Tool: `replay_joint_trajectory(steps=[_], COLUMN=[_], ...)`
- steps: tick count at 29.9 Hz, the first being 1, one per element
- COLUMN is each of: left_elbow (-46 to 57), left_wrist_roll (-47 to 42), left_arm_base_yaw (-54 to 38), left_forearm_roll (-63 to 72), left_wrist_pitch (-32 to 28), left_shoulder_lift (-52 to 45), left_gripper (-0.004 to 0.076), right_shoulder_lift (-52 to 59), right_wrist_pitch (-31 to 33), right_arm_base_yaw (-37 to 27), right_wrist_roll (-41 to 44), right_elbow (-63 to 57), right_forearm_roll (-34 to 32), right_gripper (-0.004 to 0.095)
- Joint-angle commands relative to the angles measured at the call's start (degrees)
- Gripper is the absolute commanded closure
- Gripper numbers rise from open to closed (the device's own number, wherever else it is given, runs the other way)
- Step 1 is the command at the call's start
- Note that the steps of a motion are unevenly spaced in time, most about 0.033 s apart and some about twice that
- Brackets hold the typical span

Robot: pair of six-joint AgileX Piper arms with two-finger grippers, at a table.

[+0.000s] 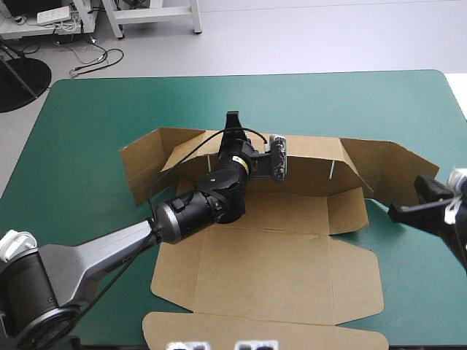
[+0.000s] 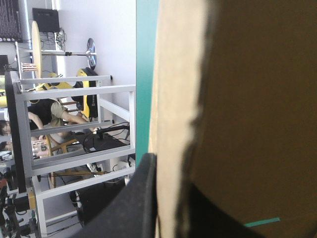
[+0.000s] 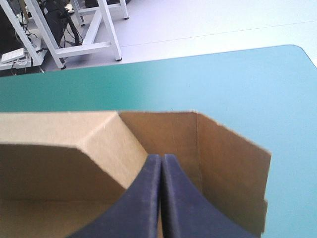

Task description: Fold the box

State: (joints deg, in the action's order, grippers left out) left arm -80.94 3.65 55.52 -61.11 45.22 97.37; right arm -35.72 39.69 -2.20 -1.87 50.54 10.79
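Left pincer (image 1: 233, 122): nipped on box (image 1: 277, 259) far wall, mid-length. Right pincer (image 3: 161, 159): closed, empty, just off box right end, tips aimed at that corner. Box central on surface (image 1: 87, 124), long axis left-right, far wall up, lid flat on near side. Right arm nearer loose right flap (image 1: 394, 164), probably next to tuck.

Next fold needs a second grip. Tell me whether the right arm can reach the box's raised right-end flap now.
Probably yes: the right gripper hangs close by the right-end flap of the box, nothing between them. Its fingers are shut and would need to open first.
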Motion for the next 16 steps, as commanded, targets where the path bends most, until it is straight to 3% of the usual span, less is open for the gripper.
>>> replay_joint_trajectory(steps=[1,16], left_elbow=[-0.9,-0.9], left_wrist_roll=[-1.9,-1.9], left_arm_base_yaw=[0.4,0.4], left_forearm_roll=[-0.8,-0.7], left_wrist_pitch=[3.1,4.0], left_shoulder_lift=[-2.9,-2.9], left_gripper=[0.0734,0.0734], right_shoulder_lift=[-8.9,-47.1], right_wrist_pitch=[-3.7,19.9], right_arm_base_yaw=[0.0,-0.1], right_wrist_roll=[0.5,-1.5], right_elbow=[10.4,45.6], right_forearm_roll=[0.7,3.3], right_gripper=[0.0928,0.0928])
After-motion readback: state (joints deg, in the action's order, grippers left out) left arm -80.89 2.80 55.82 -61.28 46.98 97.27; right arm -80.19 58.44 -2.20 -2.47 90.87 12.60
